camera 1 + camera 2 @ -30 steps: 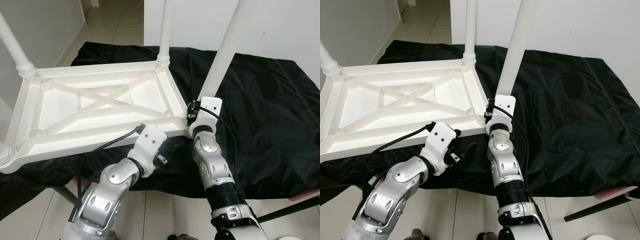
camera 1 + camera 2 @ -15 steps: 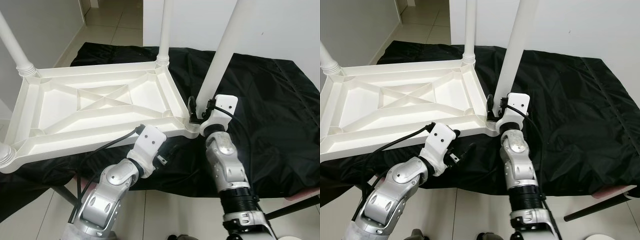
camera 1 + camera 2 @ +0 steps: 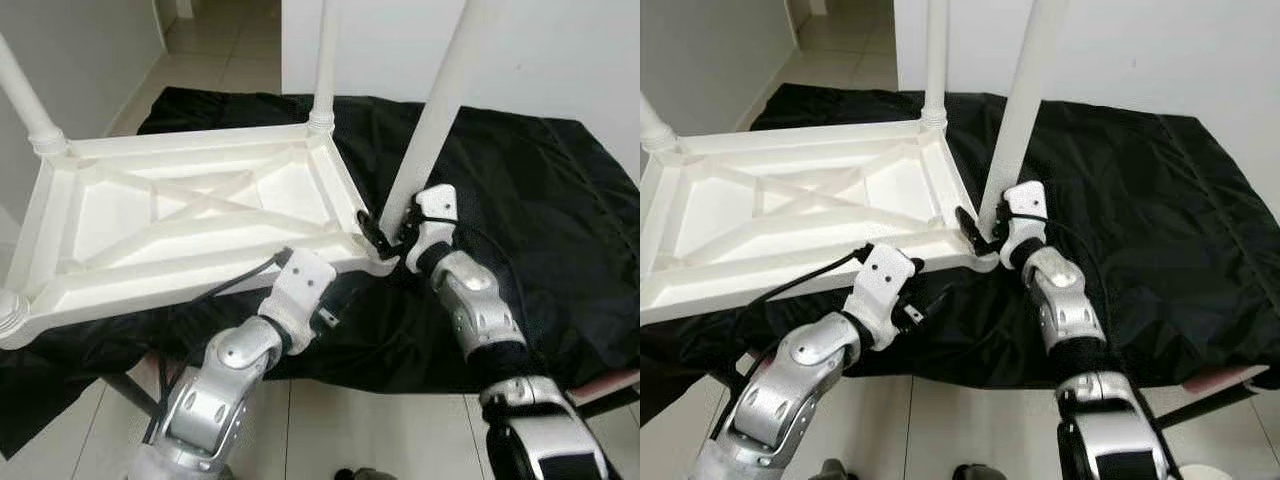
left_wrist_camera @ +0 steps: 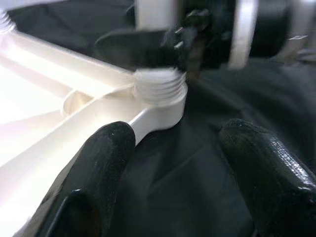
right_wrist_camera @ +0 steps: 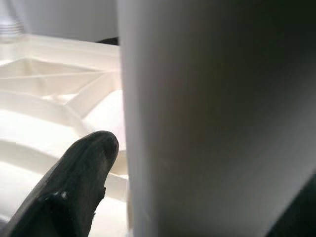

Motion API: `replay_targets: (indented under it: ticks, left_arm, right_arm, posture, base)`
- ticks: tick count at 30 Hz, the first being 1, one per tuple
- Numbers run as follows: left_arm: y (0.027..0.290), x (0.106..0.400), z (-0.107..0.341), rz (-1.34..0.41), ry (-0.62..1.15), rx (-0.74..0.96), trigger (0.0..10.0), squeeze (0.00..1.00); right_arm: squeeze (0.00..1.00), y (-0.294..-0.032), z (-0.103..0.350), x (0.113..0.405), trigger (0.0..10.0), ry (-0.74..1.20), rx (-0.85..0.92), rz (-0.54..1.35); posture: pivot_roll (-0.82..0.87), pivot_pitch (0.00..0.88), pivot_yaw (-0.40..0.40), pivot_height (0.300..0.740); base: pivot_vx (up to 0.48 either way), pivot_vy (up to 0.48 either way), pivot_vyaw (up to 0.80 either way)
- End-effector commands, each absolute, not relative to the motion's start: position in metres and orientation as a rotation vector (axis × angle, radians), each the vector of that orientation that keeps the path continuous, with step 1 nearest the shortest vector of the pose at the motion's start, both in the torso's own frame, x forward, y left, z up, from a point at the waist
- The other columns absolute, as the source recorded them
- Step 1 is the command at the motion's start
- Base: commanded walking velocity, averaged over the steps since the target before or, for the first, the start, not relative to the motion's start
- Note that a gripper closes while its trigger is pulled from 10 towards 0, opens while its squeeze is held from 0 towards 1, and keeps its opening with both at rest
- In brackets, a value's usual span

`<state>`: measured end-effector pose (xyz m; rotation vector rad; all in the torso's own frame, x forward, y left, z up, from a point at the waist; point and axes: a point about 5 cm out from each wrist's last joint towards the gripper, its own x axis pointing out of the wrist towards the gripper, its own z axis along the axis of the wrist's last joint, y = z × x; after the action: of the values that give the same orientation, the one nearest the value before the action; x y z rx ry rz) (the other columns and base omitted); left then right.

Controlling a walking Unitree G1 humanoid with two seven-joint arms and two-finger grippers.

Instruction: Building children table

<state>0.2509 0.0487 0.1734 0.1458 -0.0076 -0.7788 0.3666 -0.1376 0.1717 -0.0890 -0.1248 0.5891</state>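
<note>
Right end effector [image 3: 385, 228] open around the base of the near white leg [image 3: 432, 120], right where it enters the corner socket [image 4: 159, 88] of the upturned tabletop [image 3: 190, 225]; one black finger [image 5: 74, 182] clear of the tube. Left end effector [image 4: 173, 163] released, fingers spread just below that same socket, touching nothing, black cloth [image 3: 540, 200] beneath it.

Likely step: screwing this leg home. Risk, as a judgement: leg leans away from the right end effector rather than standing square, so threads could cross and jam; could also slip once grasped, or drag the light tabletop across the cloth, since nothing pins it down.

Tabletop: white moulded plastic, underside up, ribbed with diagonal braces, lying ahead of both end effectors on the cloth-covered desk. Far leg [image 3: 323, 60] upright beyond; two more at the left corners.
</note>
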Motion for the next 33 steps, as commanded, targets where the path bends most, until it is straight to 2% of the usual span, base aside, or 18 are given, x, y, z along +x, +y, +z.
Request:
replay_targets:
  ticks: [1, 4, 5, 6, 7, 8, 9, 20, 21, 22, 33]
  left_arm:
    - [0.050, 0.252, 0.171, -0.744, -0.004, 0.150, 10.0, 0.00]
    - [0.050, 0.253, 0.171, -0.740, -0.006, 0.153, 10.0, 0.00]
    - [0.050, 0.253, 0.172, -0.738, -0.008, 0.155, 10.0, 0.00]
    - [0.051, 0.254, 0.173, -0.730, -0.011, 0.154, 10.0, 0.00]
    - [0.051, 0.254, 0.173, -0.730, -0.011, 0.154, 10.0, 0.00]
    - [0.052, 0.254, 0.173, -0.723, -0.014, 0.152, 10.0, 0.00]
    - [0.052, 0.254, 0.174, -0.717, -0.016, 0.150, 10.0, 0.00]
    - [0.054, 0.254, 0.174, -0.696, -0.017, 0.147, 10.0, 0.00]
    - [0.054, 0.254, 0.174, -0.696, -0.017, 0.148, 10.0, 0.00]
    - [0.054, 0.254, 0.174, -0.695, -0.016, 0.149, 10.0, 0.00]
    - [0.056, 0.253, 0.174, -0.684, -0.013, 0.152, 10.0, 0.00]
  right_arm:
    - [0.00, -0.139, 0.169, 0.367, 10.0, -0.113, -0.083, 0.611]
    - [0.00, -0.141, 0.170, 0.370, 9.7, -0.099, -0.089, 0.638]
    - [0.00, -0.142, 0.170, 0.371, 8.7, -0.092, -0.105, 0.653]
    - [0.00, -0.145, 0.170, 0.373, 3.2, -0.079, -0.129, 0.668]
    - [0.00, -0.145, 0.170, 0.373, 3.2, -0.079, -0.129, 0.668]
    - [0.00, -0.147, 0.169, 0.374, 0.4, -0.069, -0.145, 0.688]
    - [0.00, -0.149, 0.169, 0.376, 0.0, -0.059, -0.155, 0.697]
    - [0.00, -0.157, 0.160, 0.377, 0.0, -0.007, -0.128, 0.732]
    - [0.00, -0.158, 0.157, 0.377, 6.8, 0.002, -0.132, 0.712]
    - [0.00, -0.159, 0.155, 0.377, 10.0, 0.012, -0.117, 0.701]
    - [0.00, -0.156, 0.147, 0.379, 10.0, 0.023, -0.069, 0.562]
  posture:
    - [-0.02, 0.076, -0.034, 0.740]
    - [-0.01, 0.079, -0.039, 0.740]
    - [-0.01, 0.079, -0.043, 0.740]
    - [-0.01, 0.078, -0.046, 0.740]
    - [-0.01, 0.078, -0.046, 0.740]
    - [-0.01, 0.079, -0.049, 0.740]
    - [0.00, 0.082, -0.053, 0.740]
    - [0.00, 0.091, -0.058, 0.740]
    - [0.00, 0.093, -0.059, 0.740]
    - [0.01, 0.094, -0.059, 0.740]
    - [0.00, 0.101, -0.057, 0.740]
  base:
    - [0.000, 0.000, 0.00]
    - [0.000, 0.000, 0.00]
    - [0.000, 0.000, 0.00]
    - [0.000, 0.000, 0.00]
    - [0.000, 0.000, 0.00]
    - [0.000, 0.000, 0.00]
    - [0.000, 0.000, 0.00]
    - [0.000, 0.000, 0.00]
    - [0.000, 0.000, 0.00]
    - [0.000, 0.000, 0.00]
    - [0.000, 0.000, 0.00]
